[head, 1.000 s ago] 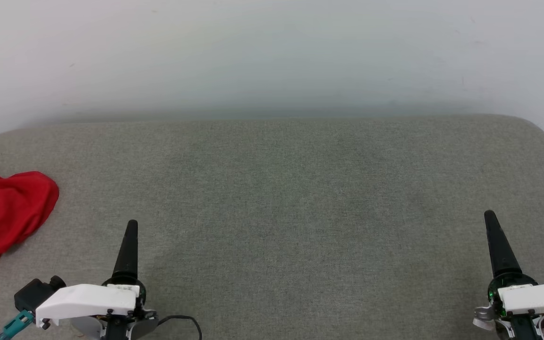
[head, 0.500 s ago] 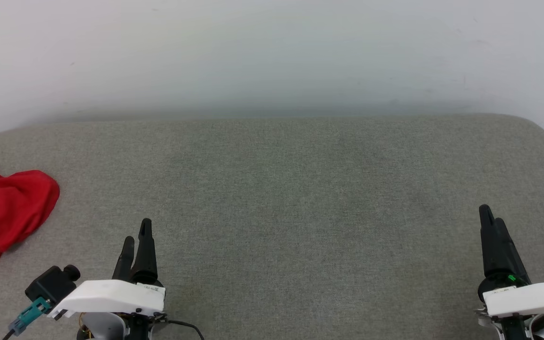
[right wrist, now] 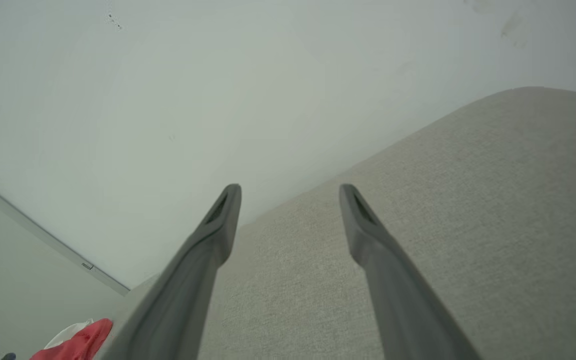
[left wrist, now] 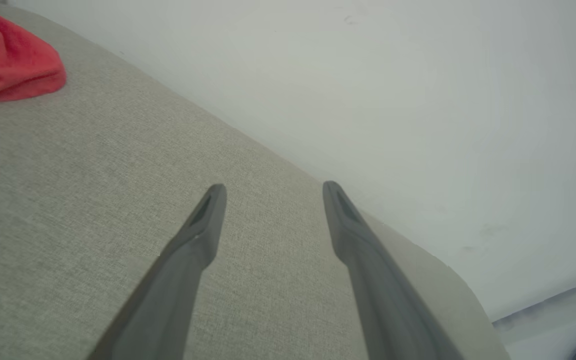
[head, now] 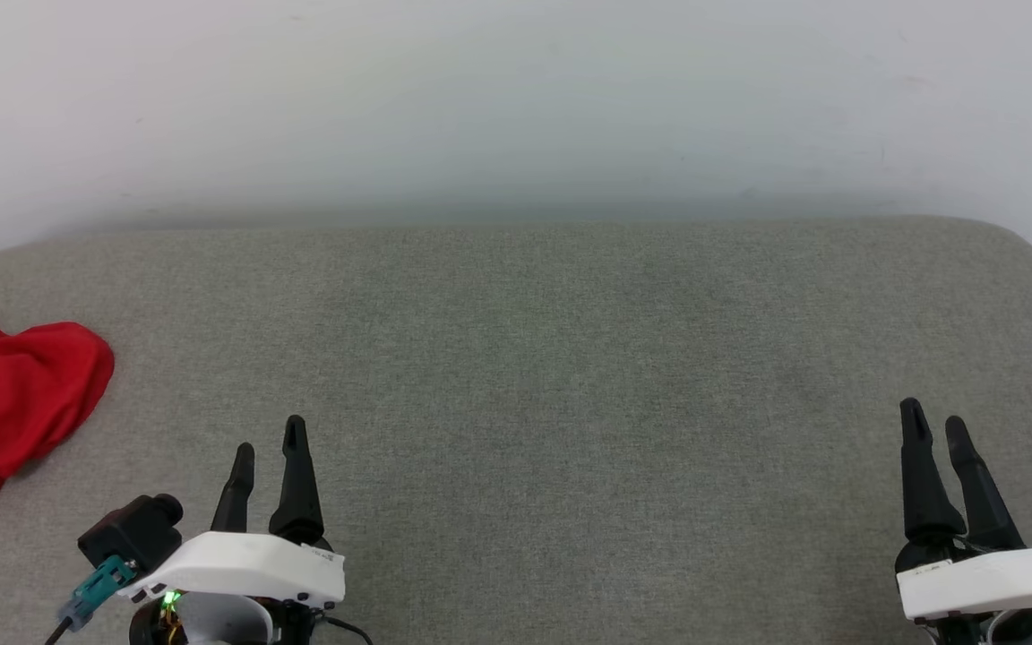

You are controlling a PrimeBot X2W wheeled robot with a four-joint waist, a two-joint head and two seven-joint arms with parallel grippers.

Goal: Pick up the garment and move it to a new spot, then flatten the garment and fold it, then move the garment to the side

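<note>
The garment [head: 5, 408] is a crumpled red cloth with a bit of white at its top, lying at the far left edge of the grey padded surface [head: 534, 358] and cut off by the head view's left border. It also appears as a red heap, the garment [left wrist: 8, 60], at the upper left of the left wrist view and as a small red and white patch, the garment [right wrist: 75, 340], at the bottom left of the right wrist view. My left gripper [head: 268, 436] stands open at the lower left, well right of the cloth, holding nothing. My right gripper [head: 933, 417] is open and empty at the lower right.
A pale wall [head: 516, 107] rises directly behind the grey surface. The surface has rounded far corners, one at the right [head: 1031, 255]. A dark camera block with a teal plug [head: 113, 546] sticks out from the left wrist.
Both grippers have rolled about their wrists, so each now shows two spread fingers where a single edge-on finger showed before. The left gripper shifted slightly right. The garment has not moved.
</note>
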